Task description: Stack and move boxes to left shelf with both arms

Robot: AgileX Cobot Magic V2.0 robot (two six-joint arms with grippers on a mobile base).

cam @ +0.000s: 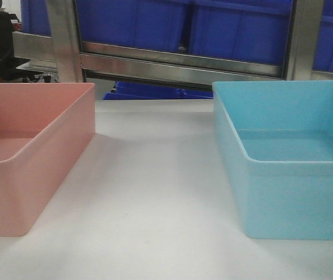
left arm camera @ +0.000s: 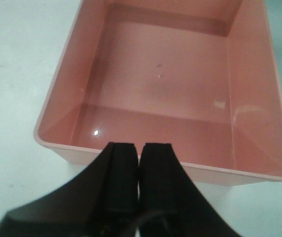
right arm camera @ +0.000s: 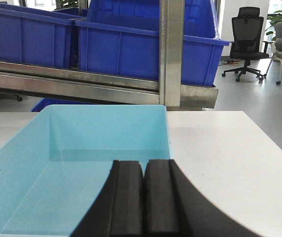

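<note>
Pink tub (cam: pixel 38 192) at frame left, blue tub (cam: pixel 294 198) at right, on the bench (cam: pixel 154 192).
Left fingers (left arm camera: pixel 123 168) and right fingers (right arm camera: pixel 158 187) pressed together, gripping nothing.

Dark blue storage bins (right arm camera: pixel 145 49) sit behind the white table (cam: pixel 154 186); a black office chair (right arm camera: pixel 244 37) stands on grey floor (right arm camera: pixel 259 98).

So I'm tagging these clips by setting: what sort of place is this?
Probably a warehouse-style test area inside an office: a steel rack holding dark blue storage bins, plus an office chair on open floor beyond the white table.
</note>
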